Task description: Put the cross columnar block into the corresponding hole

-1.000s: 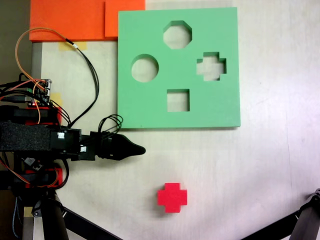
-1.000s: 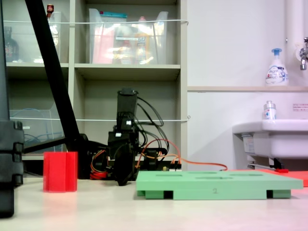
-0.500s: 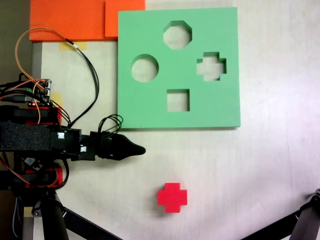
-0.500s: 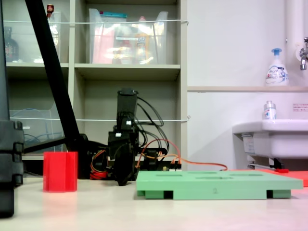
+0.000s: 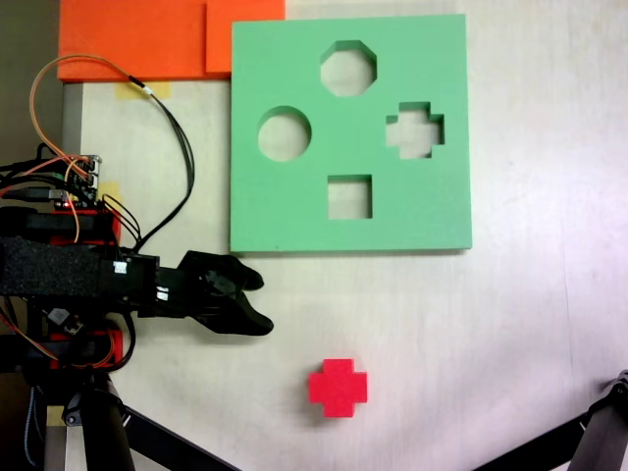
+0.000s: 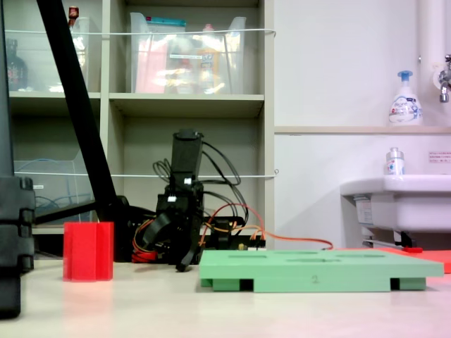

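The red cross columnar block [image 5: 338, 387] stands upright on the pale table, below the green foam board [image 5: 294, 211]; from the side it is a red column [image 6: 88, 251] at the left. The plus-shaped hole [image 5: 415, 130] lies at the board's right side. My gripper [image 5: 257, 300] hovers left of the block and below the board's lower left corner, its two black jaws spread apart with nothing between them. In the low side view the gripper [image 6: 169, 246] hangs behind the board's left end, its jaws open.
The board also has an octagonal hole [image 5: 348, 68], a round hole [image 5: 285, 133] and a square hole [image 5: 349, 196]. Orange foam sheets [image 5: 147, 39] lie at the top left. Tripod legs [image 5: 603, 437] cross the bottom corners. Shelves and a sink [image 6: 394, 201] stand behind.
The gripper was already part open and pointing right; its jaws can now be seen spread open and the wrist has turned slightly toward the block.
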Available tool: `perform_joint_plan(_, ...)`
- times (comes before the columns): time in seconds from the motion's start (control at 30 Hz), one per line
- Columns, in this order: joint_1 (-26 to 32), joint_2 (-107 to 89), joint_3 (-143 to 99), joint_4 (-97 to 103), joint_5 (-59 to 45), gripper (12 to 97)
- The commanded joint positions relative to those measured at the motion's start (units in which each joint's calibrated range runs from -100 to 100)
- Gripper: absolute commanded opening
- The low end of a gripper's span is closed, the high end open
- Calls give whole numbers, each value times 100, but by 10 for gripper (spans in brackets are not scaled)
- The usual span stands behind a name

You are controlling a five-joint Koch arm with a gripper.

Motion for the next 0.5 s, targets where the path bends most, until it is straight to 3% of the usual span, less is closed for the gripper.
perform_joint_plan(0.0,-29,-41,321,-1313,615,468)
perform_joint_plan(0.23,127,-41,4229,-6666,1783,444)
perform_joint_plan(0.47,54,769,7151,-9314,2090,405)
